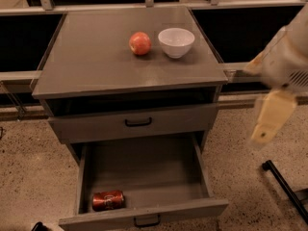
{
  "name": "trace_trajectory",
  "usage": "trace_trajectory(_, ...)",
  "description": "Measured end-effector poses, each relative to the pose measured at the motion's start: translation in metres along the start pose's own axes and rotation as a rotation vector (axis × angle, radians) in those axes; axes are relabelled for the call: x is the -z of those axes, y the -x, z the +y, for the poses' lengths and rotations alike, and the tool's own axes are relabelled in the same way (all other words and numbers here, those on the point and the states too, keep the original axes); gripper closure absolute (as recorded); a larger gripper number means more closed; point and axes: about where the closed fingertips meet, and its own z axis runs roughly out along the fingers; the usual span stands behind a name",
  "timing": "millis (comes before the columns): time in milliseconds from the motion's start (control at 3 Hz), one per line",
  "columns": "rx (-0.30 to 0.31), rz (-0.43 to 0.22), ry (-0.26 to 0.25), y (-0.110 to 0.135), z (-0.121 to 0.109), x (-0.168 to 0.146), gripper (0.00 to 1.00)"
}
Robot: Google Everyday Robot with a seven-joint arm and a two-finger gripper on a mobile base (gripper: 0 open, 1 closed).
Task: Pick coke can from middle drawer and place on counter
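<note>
The coke can (108,200) lies on its side in the front left corner of the open middle drawer (144,174), which is pulled out towards me with its black handle on the front panel. The counter (96,57) is the grey top of the cabinet above. My gripper (267,121) hangs blurred at the right, outside the cabinet, at the height of the closed drawer front, well above and to the right of the can. It holds nothing that I can see.
A red apple (140,43) and a white bowl (176,42) stand at the back right of the counter. A closed drawer front (138,122) sits above the open drawer. A black bar (285,189) lies on the speckled floor at lower right.
</note>
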Motion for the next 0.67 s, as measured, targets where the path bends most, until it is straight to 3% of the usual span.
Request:
trace_trajectory(333, 0.085, -0.043, 0.104, 0.020, 0.034, -0.082, 0.00)
trace_trajectory(667, 0.108, -0.018, 0.162, 0.016, 0.056, -0.111, 0.00)
